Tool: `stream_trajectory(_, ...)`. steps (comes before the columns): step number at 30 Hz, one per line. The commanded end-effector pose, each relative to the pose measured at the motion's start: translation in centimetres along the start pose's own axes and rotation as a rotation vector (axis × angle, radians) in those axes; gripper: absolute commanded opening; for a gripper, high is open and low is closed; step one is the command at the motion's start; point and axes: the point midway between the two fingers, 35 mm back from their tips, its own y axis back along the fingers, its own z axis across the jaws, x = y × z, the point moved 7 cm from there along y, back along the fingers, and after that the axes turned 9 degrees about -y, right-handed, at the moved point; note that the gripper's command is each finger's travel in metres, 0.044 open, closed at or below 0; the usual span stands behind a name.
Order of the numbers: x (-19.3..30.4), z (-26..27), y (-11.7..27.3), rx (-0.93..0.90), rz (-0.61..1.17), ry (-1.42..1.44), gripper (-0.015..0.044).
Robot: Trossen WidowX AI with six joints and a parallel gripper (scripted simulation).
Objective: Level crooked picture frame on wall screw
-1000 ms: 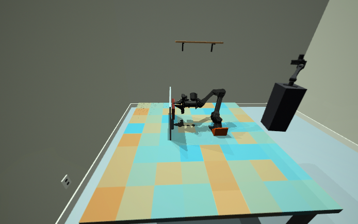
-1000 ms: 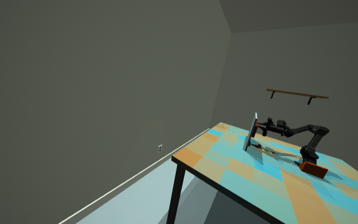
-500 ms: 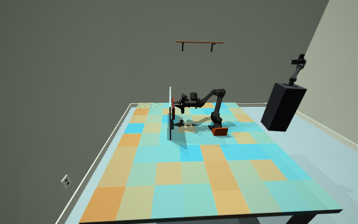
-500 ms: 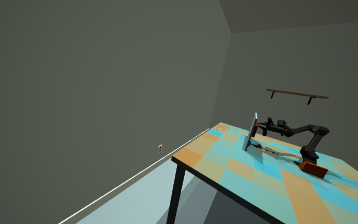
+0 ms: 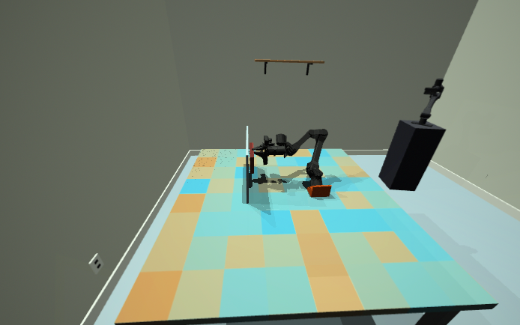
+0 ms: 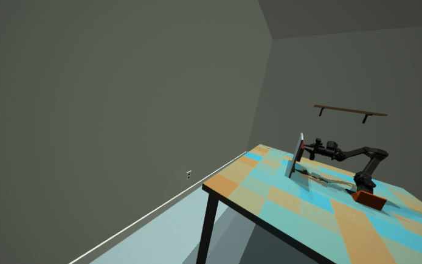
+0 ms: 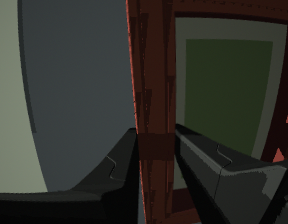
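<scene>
The picture frame (image 5: 252,161) (image 6: 300,154) (image 7: 156,65) is red-brown, with a pale mat and a green picture. It is against the upright wall panel (image 5: 247,187) (image 6: 293,163) (image 7: 77,75). In the wrist view its left side bar runs nearly upright, leaning slightly. My gripper (image 5: 255,150) (image 6: 306,147) (image 7: 153,132) is shut on this left side bar, one finger outside it and the other inside the opening. The screw and the notched strip are hidden behind the frame. The top and exterior views show the frame nearly edge-on, so I cannot tell if it hangs level.
The panel stands on a patchwork table (image 5: 243,286) (image 6: 281,213). The arm's orange-red base block (image 5: 320,191) (image 6: 370,200) is to the right of the panel. A brown shelf (image 5: 289,61) (image 6: 350,110) is on the wall behind. A dark pedestal (image 5: 411,157) with another arm stands at the right.
</scene>
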Motion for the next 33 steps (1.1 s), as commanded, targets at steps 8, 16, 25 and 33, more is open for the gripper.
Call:
stream_trajectory(8,-0.07,0.18,0.0,-0.008,0.001,-0.003,0.0)
stream_trajectory(16,-0.14,0.22,0.0,-0.008,0.001,-0.003,0.0)
stream_trajectory(25,-0.23,0.27,0.0,-0.008,0.001,-0.003,0.0)
stream_trajectory(33,-0.35,0.28,0.0,-0.008,0.001,-0.003,0.0)
